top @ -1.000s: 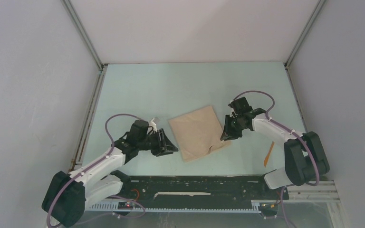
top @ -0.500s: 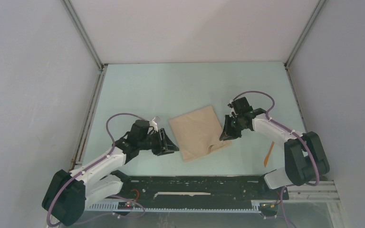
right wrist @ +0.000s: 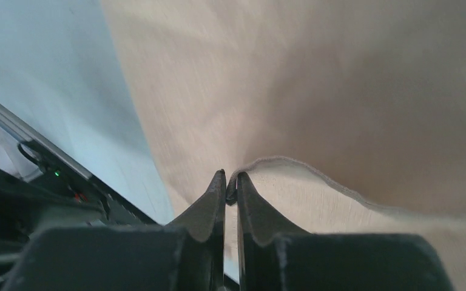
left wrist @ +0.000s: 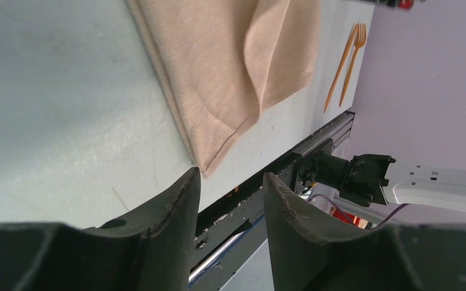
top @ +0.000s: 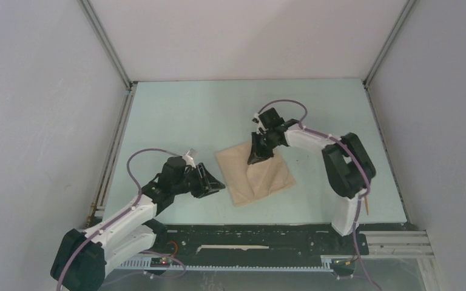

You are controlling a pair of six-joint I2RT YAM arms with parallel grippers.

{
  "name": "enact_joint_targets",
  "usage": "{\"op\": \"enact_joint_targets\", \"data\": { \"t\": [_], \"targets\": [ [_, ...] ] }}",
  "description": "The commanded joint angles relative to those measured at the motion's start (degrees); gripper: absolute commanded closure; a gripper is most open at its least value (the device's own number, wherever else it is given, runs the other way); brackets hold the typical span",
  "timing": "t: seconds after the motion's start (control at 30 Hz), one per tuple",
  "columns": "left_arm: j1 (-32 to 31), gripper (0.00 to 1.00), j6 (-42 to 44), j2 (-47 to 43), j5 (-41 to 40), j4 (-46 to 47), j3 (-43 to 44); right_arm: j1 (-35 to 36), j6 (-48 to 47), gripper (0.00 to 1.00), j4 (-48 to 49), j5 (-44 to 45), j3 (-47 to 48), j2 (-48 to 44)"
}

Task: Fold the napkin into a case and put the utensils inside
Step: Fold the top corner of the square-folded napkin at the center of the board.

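**Spotter:** Your right arm (top: 309, 139) has swung in from the napkin's right edge to a spot above its far middle. The right-hand flap of the napkin (top: 267, 179) has come over with it, so a raised crease now runs down the cloth.

**Second:** What does that mean for the fold?

**Spotter:** I'd judge you are midway through an early fold-over, with no pocket formed yet. The napkin lies mid-table (top: 188, 115), between your two arms.

**Second:** And the grippers?

**Spotter:** Your right gripper (right wrist: 230, 185) is pinched almost closed on the cloth's hemmed edge. Your left gripper (left wrist: 227, 212) stands about half open with nothing in it, just beside the near left corner.

**Second:** And the utensils?

**Spotter:** The two orange utensils (left wrist: 346, 60) lie side by side at the near right, well apart from the cloth.

**Second:** What can't you make out?

**Spotter:** From above, your right arm covers nearly all of the utensils. The right wrist view is blurred, so I cannot tell whether you hold one layer or two. How the cloth lies under the flap is also hidden.
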Motion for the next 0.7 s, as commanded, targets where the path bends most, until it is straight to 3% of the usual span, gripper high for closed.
{"op": "enact_joint_targets", "data": {
  "t": [0.0, 0.23, 0.67],
  "targets": [
    [3.02, 0.52, -1.02, -5.24, -2.04, -1.61, -2.49, 2.22, -0.11, 0.93, -0.07, -3.69, 11.88, 9.09],
    [9.65, 0.52, 1.12, -12.16, -1.78, -7.85, -4.98, 4.41, -0.94, 0.92, -3.09, -6.68, 25.49, 19.1],
    [10.67, 0.52, 1.18, -13.67, -0.91, -8.21, -7.23, 5.25, -2.36, 0.87, -5.27, -10.85, 34.63, 26.12]
  ]
}}
